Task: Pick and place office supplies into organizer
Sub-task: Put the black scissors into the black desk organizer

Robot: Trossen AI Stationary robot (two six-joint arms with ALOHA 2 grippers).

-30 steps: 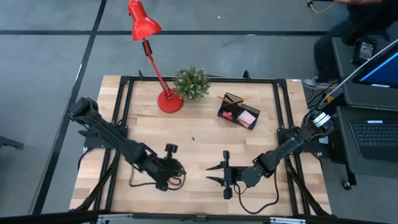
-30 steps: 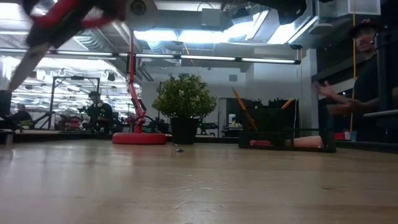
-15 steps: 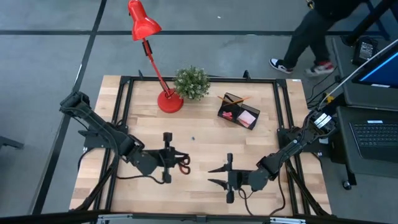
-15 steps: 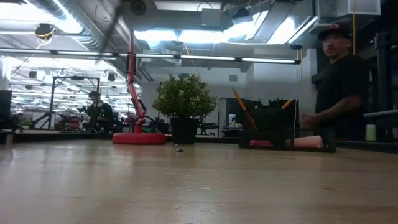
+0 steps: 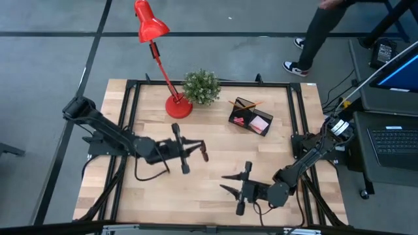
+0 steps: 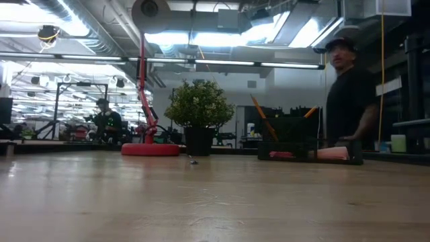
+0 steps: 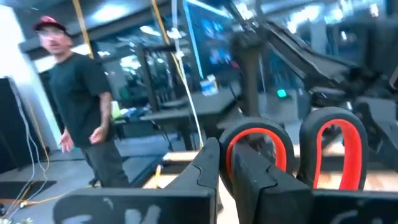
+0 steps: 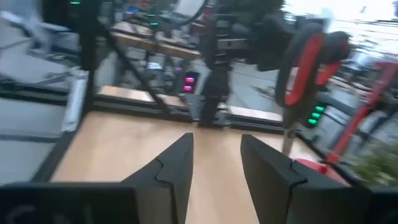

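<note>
High view shows the left arm stretched from the counter's [image 5: 215, 140] left edge toward its middle, its left tool [image 5: 193, 150] clamped on the red-handled scissors [image 5: 203, 153], which sit in front of the red desk lamp's [image 5: 177, 106] base and well apart from it. The right arm bends down from the right edge, and its right tool [image 5: 228, 183] is held high over the front of the counter, farther from the lamp than the left one, its 2 fingers spread apart with nothing between them. The organizer [image 5: 251, 116] stands right of the lamp, past the small green potted plant [image 5: 200, 87], with a pink pad inside and an orange pencil leaning out. Left wrist view shows what the high view cannot: the 2 red handle loops [image 7: 292, 149] of the scissors gripped between dark fingers [image 7: 205, 171], and a person [image 7: 84, 102] in a cap beyond the counter. Right wrist view shows that tool's own parted fingers [image 8: 174, 165] over bare wood, with the scissors [image 8: 305, 68] hanging from the other arm farther off. Low view shows lamp base, plant and organizer [image 6: 295, 138] in a row, with neither arm visible.
</note>
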